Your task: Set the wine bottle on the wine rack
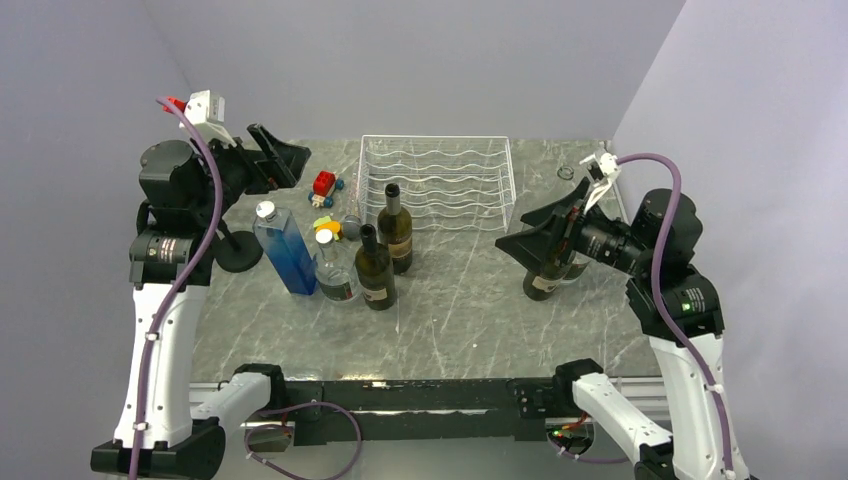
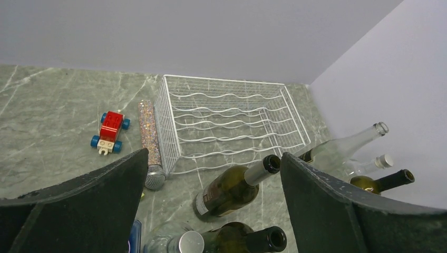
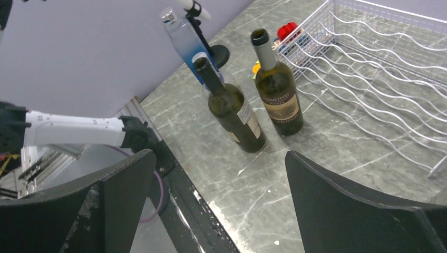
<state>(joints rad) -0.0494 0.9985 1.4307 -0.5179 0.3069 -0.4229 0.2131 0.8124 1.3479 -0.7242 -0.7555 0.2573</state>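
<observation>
White wine rack (image 2: pixel 167 126); left wrist best shows glittery microphone (image 2: pixel 148 134) alongside; both jaws spread.

Soft, even, cool light falls from above in all three views, so the bottles (image 1: pixel 375 268) cast only faint, short shadows on the grey surface (image 1: pixel 470 310) and carry small glints on their shoulders. The overhead view is sharp throughout, the white rack (image 1: pixel 437 180) crisp against the stone. Both wrist views bow lines near their edges, and the dark fingers of the left gripper (image 2: pixel 214 153) and right gripper (image 3: pixel 221 152), close to the lens, look slightly soft and show little detail.
</observation>
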